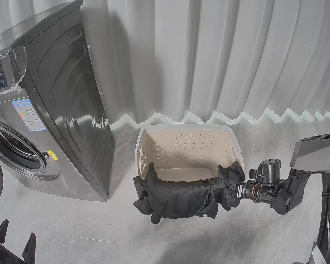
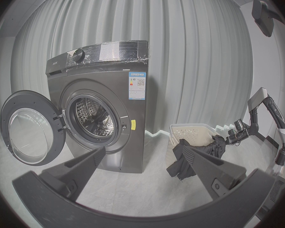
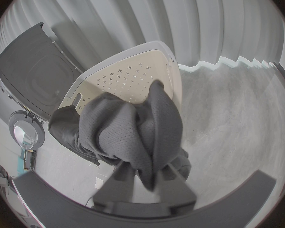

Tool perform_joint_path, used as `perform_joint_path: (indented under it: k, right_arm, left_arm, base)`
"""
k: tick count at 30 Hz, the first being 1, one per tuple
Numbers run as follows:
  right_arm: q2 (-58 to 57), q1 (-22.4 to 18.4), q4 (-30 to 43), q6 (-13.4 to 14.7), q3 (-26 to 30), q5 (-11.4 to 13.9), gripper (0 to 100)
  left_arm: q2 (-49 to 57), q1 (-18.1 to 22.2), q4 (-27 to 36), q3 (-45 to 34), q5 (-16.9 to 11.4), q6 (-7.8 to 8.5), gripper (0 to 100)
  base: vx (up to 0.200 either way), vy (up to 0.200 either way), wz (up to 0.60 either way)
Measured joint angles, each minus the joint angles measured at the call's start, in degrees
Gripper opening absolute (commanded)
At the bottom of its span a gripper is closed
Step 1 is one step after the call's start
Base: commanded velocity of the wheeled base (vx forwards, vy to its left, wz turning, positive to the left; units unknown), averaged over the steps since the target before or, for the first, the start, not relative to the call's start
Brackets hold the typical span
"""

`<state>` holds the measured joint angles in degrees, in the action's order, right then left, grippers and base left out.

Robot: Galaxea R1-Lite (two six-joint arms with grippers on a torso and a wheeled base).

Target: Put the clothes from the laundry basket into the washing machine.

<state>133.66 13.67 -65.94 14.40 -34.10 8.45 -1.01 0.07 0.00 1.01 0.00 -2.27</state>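
The right fingers (image 3: 174, 184) are clenched on a bunched fold of a dark knitted garment (image 1: 179, 198), the cloth pinched between them and bulging out in front. The left fingers (image 2: 82, 163) are spread apart and hold nothing.

By my reading, the task is at an early stage. The washing machine (image 1: 66, 92) has its door (image 2: 31, 129) swung wide, so loading is possible. The drum (image 2: 93, 117) looks bare as far as the left wrist view reaches into it. The laundry basket (image 1: 189, 126) shows its pale bottom and star-punched walls with no other clothes inside. That suggests this garment is the only piece left to move, though the near corners of the basket are hidden behind the cloth.

From the right fingers the garment stretches away toward the robot's left. It lies along the basket's near rim, and its far end hangs down outside the basket. I cannot tell whether that end touches the floor (image 1: 99, 228).

The machine stands beyond that far end, well apart from the right fingers. It is closer to the left fingers, which face its open mouth. The lift clear of the rim, the carry across and the release into the drum are all left to do.
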Motion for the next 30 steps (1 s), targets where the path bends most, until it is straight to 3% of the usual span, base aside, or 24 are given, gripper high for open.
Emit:
perform_joint_path:
  k: [6, 18, 25, 30]
  right_arm:
    - [-0.5, 0.0, -0.8, 0.1, 2.0, 0.7, 0]
    - [-7.8, 2.0, -10.5, 0.5, 11.7, 1.6, 0]
    - [-13.5, 6.2, -19.1, 0.6, 17.6, -0.1, 0]
    - [-17.1, 8.3, -20.9, 0.5, 18.8, -1.2, 0]
  left_arm:
    - [0.0, 0.0, 0.0, 0.0, 0.0, 0.00, 100]
    - [0.0, 0.0, 0.0, 0.0, 0.0, 0.02, 100]
    - [0.0, 0.0, 0.0, 0.0, 0.0, 0.00, 100]
    - [0.0, 0.0, 0.0, 0.0, 0.0, 0.00, 100]
  base:
    - [0.000, 0.000, 0.00]
    - [0.000, 0.000, 0.00]
    - [0.000, 0.000, 0.00]
    - [0.000, 0.000, 0.00]
